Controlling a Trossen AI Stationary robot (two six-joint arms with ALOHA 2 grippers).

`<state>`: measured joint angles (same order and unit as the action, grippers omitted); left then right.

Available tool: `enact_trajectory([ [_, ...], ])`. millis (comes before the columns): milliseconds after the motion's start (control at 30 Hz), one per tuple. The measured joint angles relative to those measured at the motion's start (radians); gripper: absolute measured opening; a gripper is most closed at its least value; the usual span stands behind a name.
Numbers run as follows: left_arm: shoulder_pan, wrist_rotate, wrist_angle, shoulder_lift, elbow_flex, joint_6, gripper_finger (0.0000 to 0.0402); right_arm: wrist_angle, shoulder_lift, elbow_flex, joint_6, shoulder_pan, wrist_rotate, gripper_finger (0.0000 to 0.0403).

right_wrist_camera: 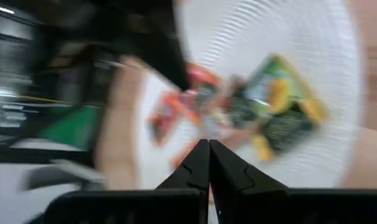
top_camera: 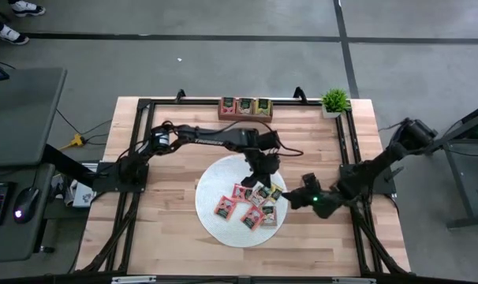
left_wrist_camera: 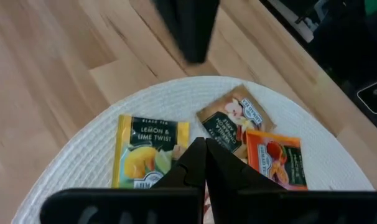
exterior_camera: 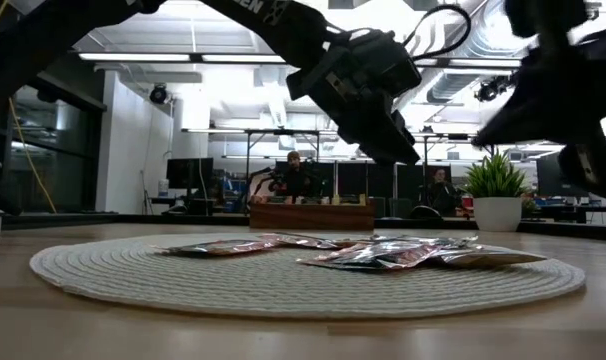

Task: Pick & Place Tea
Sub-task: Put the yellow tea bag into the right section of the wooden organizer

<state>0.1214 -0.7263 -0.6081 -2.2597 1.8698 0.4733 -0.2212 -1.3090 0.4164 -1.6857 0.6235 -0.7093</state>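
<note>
Round white mat (top_camera: 215, 181) centre-near; tea packets (top_camera: 251, 203) scattered on its right half, three already in far tray (top_camera: 245, 106). Left gripper (top_camera: 261, 180) closed, empty, above packets. Right gripper (top_camera: 293, 196) closed at mat's right edge. Step: reaching; next requires opening jaws.

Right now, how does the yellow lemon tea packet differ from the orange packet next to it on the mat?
The yellow lemon packet has a dark label with a lemon picture; the orange packet shows reddish fruit. The yellow one lies on one side of the left gripper, the orange one on the other. The yellow one sits squarer, the orange one more turned. Both lie flat on the white mat.
</note>
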Motion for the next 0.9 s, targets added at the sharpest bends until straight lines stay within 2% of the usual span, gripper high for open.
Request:
enact_trajectory([
  [100,-0.007,0.03,0.013,0.0,0.0,-0.017,0.0,0.28,0.0,0.087,-0.069,-0.034,0.095,0.0001],
  [200,-0.004,0.073,0.016,0.0,0.0,-0.035,0.0,0.418,0.0,0.135,-0.085,-0.029,0.126,0.0001],
  [333,0.004,0.083,0.019,-0.001,0.0,-0.037,0.0,0.439,0.0,0.133,-0.095,-0.01,0.157,0.0],
  [567,0.002,0.072,0.025,-0.074,0.0,-0.075,0.0,0.441,0.0,0.122,-0.109,0.022,0.175,0.0],
  [900,0.003,0.184,0.015,-0.078,0.0,-0.09,0.0,0.433,0.0,0.122,-0.106,0.034,0.191,0.0],
])
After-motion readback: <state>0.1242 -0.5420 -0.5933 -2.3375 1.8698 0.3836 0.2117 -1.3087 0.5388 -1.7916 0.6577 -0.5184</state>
